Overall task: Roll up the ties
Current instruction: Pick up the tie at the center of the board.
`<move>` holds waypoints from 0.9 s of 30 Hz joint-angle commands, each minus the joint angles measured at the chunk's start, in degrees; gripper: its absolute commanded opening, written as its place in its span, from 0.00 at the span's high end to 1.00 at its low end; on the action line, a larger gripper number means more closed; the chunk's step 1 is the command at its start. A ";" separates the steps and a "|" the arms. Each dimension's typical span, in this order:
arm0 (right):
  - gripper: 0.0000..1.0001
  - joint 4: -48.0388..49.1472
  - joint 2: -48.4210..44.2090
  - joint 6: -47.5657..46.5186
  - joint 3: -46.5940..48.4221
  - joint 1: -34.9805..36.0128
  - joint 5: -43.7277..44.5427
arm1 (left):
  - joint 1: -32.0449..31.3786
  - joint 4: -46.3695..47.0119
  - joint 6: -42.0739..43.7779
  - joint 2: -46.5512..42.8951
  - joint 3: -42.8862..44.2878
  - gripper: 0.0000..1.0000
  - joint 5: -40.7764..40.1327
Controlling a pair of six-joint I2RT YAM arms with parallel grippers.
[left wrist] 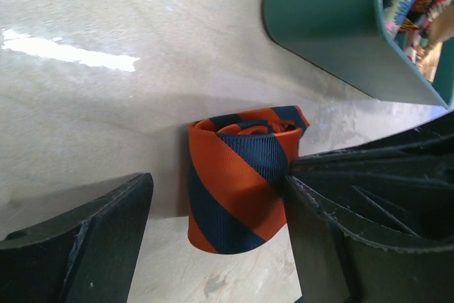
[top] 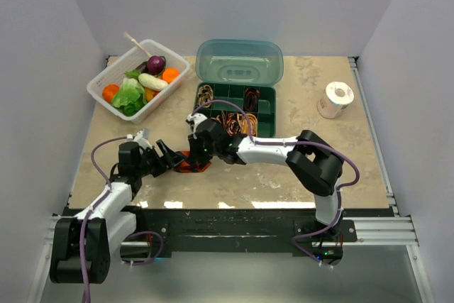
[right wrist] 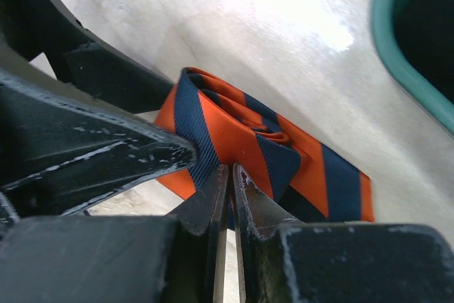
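The orange-and-navy tie (left wrist: 237,175) was found coiled on the table (top: 319,161) between the wide-spread jaws of the left gripper (left wrist: 218,189), with the right gripper (right wrist: 228,175) pinched almost closed at its edge, so a gentle, even squeeze was judged best, while rolled ties (top: 206,92) were kept in the green box (top: 272,108) and vegetables (top: 131,94) in the white basket (top: 99,86).

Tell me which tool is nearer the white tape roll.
Right. The right tool sits at the striped tie, left of the tape roll; the left tool flanks the tie from farther left.
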 commanded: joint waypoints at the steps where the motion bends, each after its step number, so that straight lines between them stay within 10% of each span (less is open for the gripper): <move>1: 0.89 -1.29 -2.50 -0.21 -2.60 -1.22 2.87 | 0.38 10.99 -1.41 2.47 -2.54 0.21 6.80; 27: 0.88 0.29 -4.68 1.46 -8.13 -3.41 0.77 | -6.47 32.98 -6.25 12.06 -4.84 0.53 6.90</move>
